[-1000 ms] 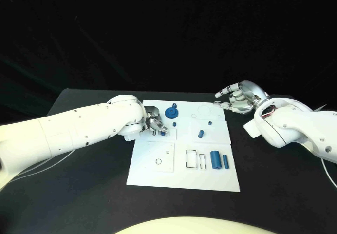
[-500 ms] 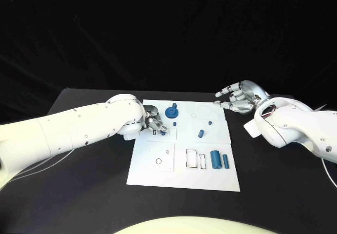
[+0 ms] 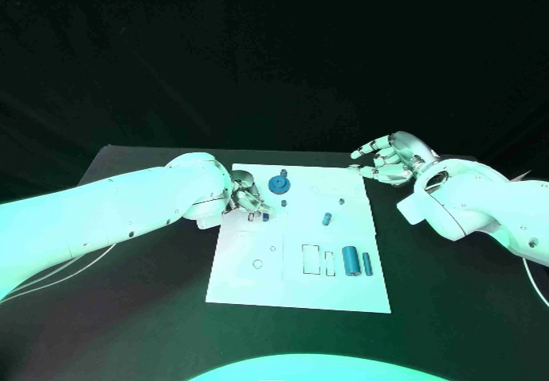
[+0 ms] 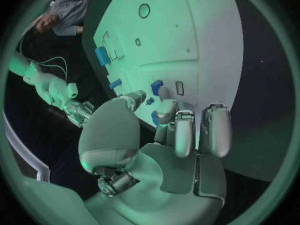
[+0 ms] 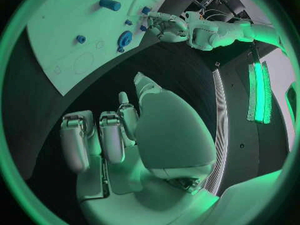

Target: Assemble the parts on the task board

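I see left hand (image 3: 246, 200) hovering above a small blue part (image 3: 264, 215) at the task board's (image 3: 300, 278) left edge; right hand (image 3: 389, 159) hovers empty, fingers apart, off its far-right corner.

A black tabletop (image 3: 137, 317) fills the lower part of the head view, its far edge running straight across beneath a dark backdrop (image 3: 274, 71) that looks like hanging black cloth with faint folds. Greenish light falls over the whole scene. In the right wrist view, a bright green light strip (image 5: 259, 92) stands upright off to one side of the room, next to a thin pale curved band (image 5: 217, 130) along a dark surface.
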